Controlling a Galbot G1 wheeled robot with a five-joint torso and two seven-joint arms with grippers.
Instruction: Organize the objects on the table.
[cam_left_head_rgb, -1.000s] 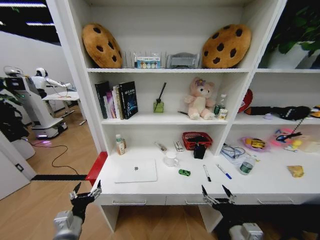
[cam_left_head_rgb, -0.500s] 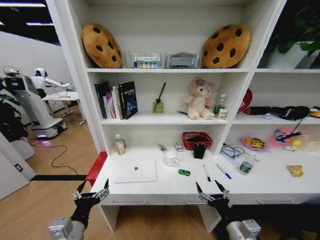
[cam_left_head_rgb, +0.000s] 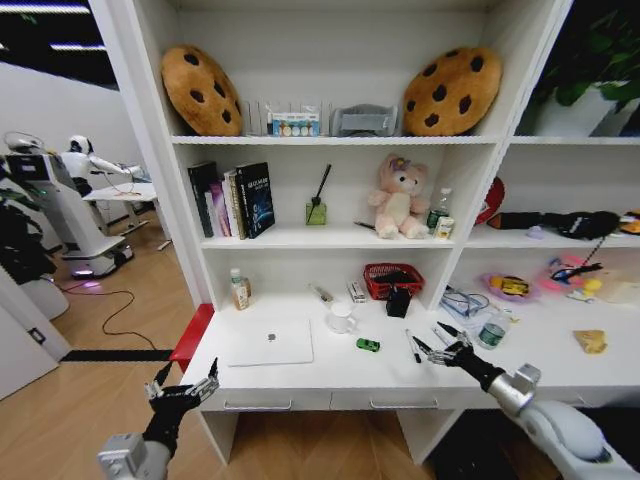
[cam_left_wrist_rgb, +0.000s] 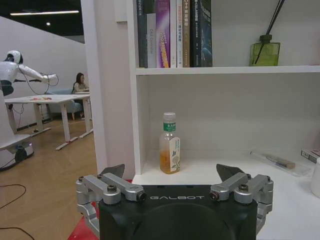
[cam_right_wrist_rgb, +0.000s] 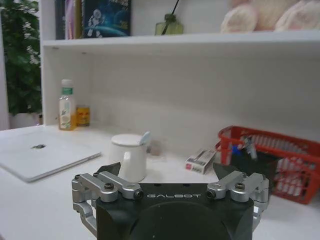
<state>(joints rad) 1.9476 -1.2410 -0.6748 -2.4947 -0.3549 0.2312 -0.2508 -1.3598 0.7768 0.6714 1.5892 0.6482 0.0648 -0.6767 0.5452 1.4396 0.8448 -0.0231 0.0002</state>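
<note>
- Over the table (cam_left_head_rgb: 300, 375), at the laptop's (cam_left_head_rgb: 271, 342) three o'clock, your right gripper (cam_left_head_rgb: 440, 345) hovers spread wide above the black pen (cam_left_head_rgb: 413, 346).
- That pen looks thin, light and likely to roll; pinch it mid-barrel.
- Your left gripper (cam_left_head_rgb: 182, 386) waits wide open below the table's front edge.

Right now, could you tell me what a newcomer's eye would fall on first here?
Probably the right gripper, open and reaching over the white desk beside the black pen and blue pen. Next, the silver laptop lying closed at the desk's left, with the white mug to its right. The left gripper hangs open below the desk's front edge.
</note>
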